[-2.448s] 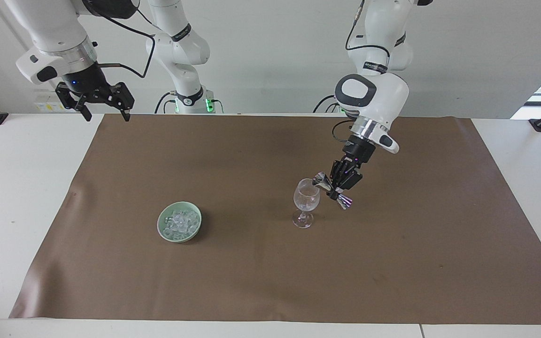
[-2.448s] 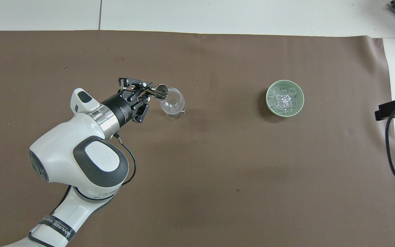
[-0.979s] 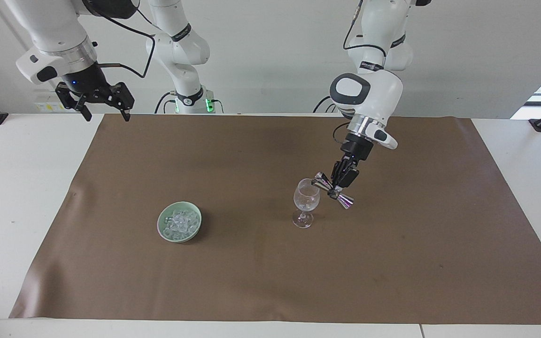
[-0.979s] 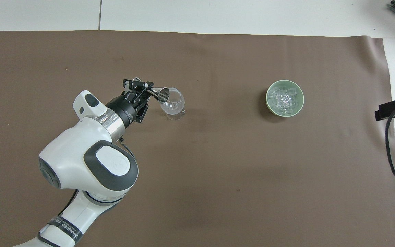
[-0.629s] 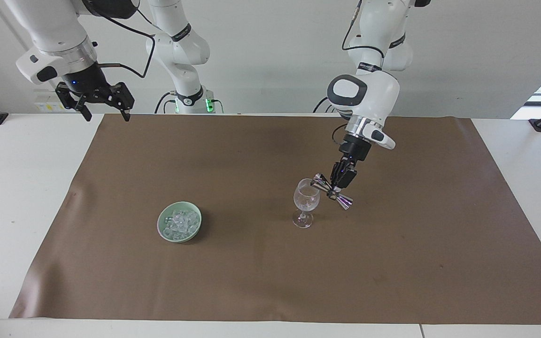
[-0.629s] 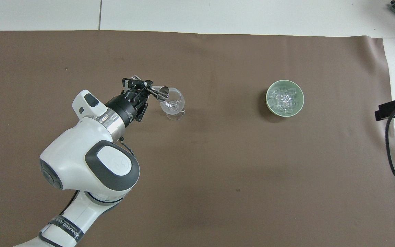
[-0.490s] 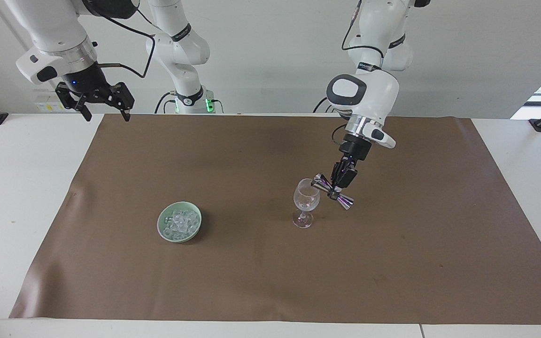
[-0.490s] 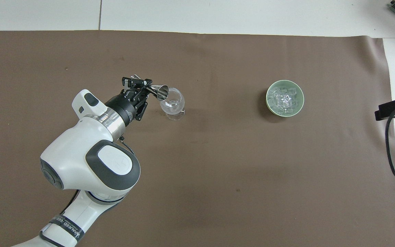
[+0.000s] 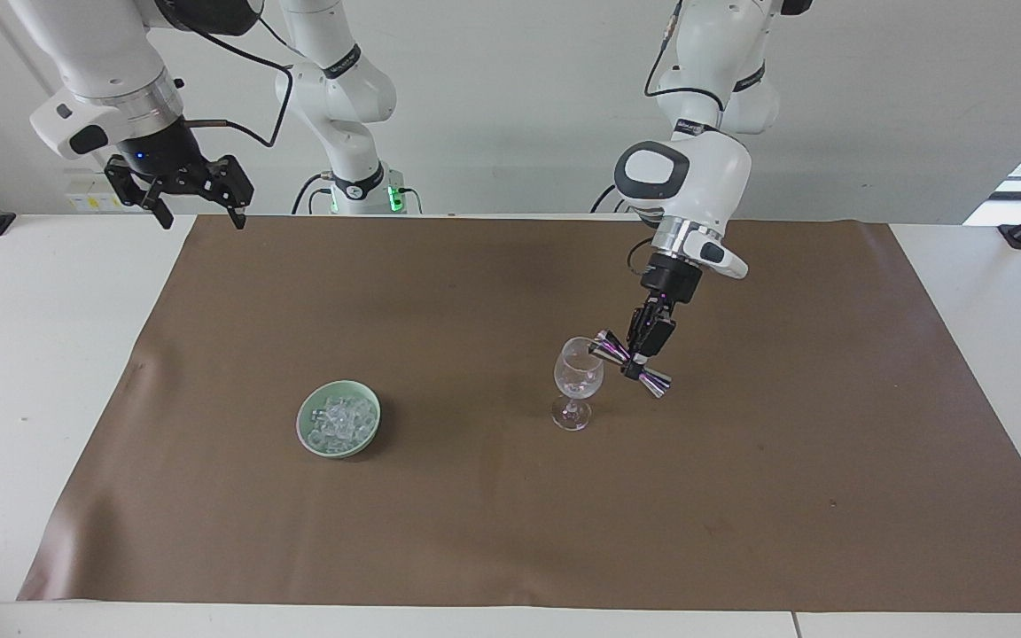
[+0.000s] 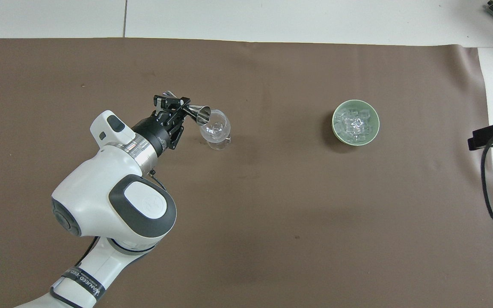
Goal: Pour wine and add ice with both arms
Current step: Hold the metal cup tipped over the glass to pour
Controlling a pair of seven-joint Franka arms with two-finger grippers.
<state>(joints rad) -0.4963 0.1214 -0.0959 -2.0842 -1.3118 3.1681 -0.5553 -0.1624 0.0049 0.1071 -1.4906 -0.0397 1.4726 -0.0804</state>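
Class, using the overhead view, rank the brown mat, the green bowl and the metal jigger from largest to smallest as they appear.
1. Brown mat, largest by far.
2. Green bowl.
3. Metal jigger, smallest, though it is held up nearer the camera.

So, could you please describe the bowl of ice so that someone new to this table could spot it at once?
Start from the brown mat covering the table. On it, toward the right arm's end, sits a small pale green bowl, well apart from the wine glass. It is the only bowl there, and it holds a heap of small clear ice chunks.
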